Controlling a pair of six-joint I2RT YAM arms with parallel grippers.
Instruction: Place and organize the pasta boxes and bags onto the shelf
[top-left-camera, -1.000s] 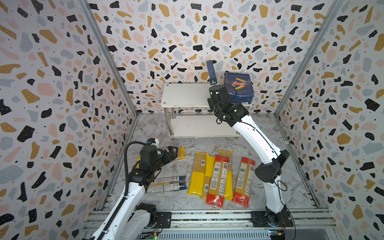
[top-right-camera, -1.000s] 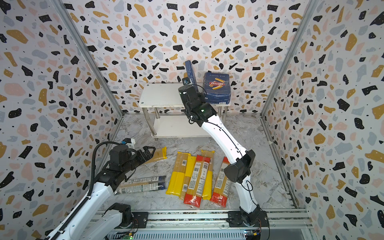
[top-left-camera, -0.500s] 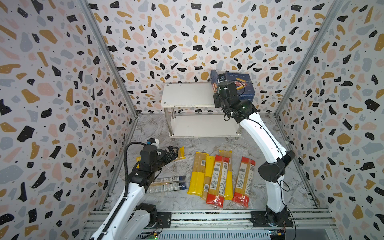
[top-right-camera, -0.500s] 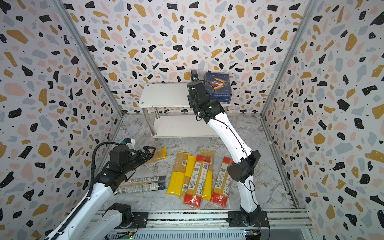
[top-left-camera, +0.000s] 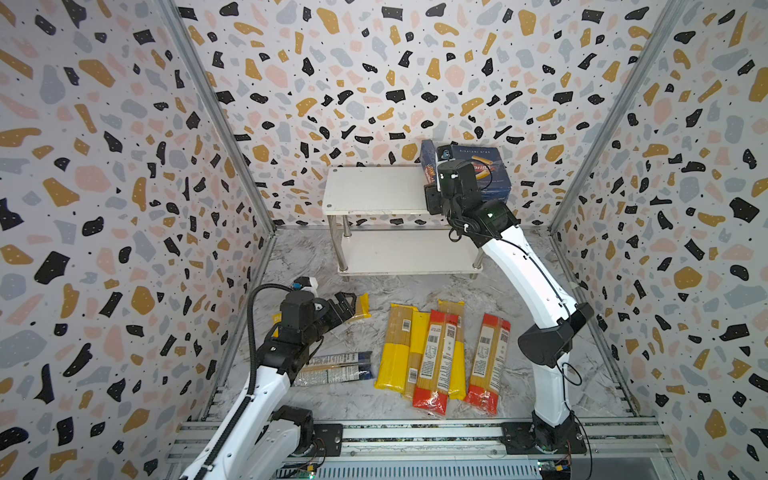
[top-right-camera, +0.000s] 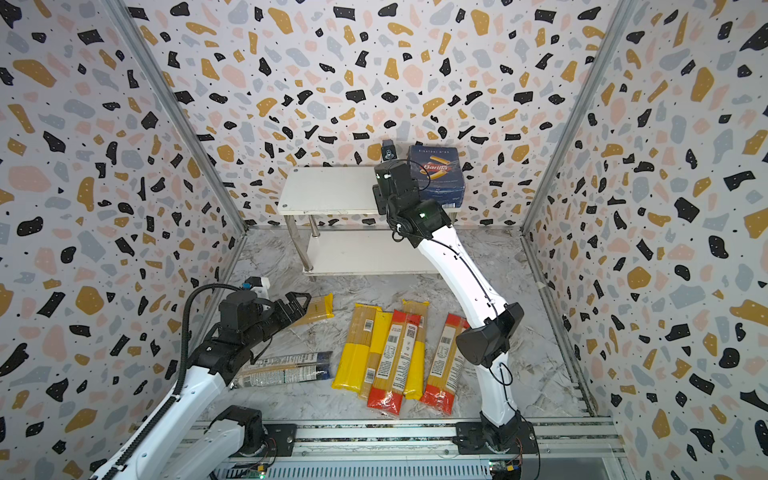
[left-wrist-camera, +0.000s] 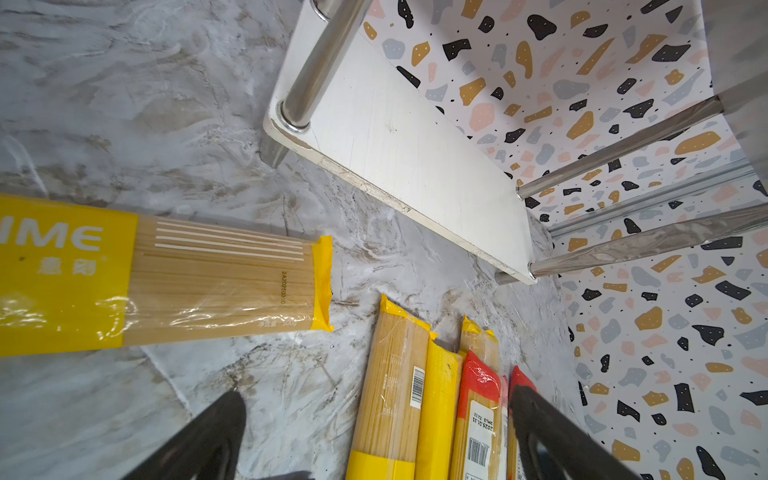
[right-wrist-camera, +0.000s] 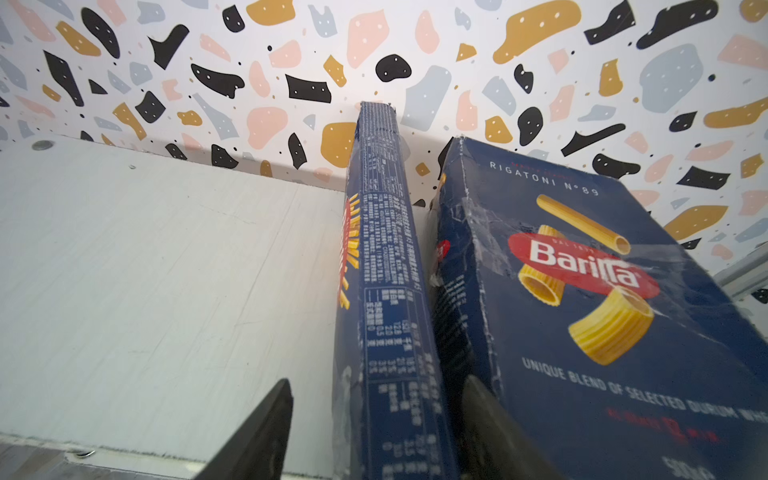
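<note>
Lowers narrow box (right-wrist-camera: 386, 291) from raised upright onto shelf (right-wrist-camera: 166, 270) top board, just beside wide box (right-wrist-camera: 582, 291). Parts right gripper (right-wrist-camera: 376, 384) jaws, earlier clamped.

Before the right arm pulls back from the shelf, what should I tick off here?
1. The narrow box lies on the shelf top board beside the rigatoni box: ok.
2. The right gripper stands open around it, gap at one finger: ok.
3. Its other finger clear of both boxes: cannot tell.
4. The left gripper open, empty: ok.
5. The bags shelved: not ok, all lie on the floor.
</note>
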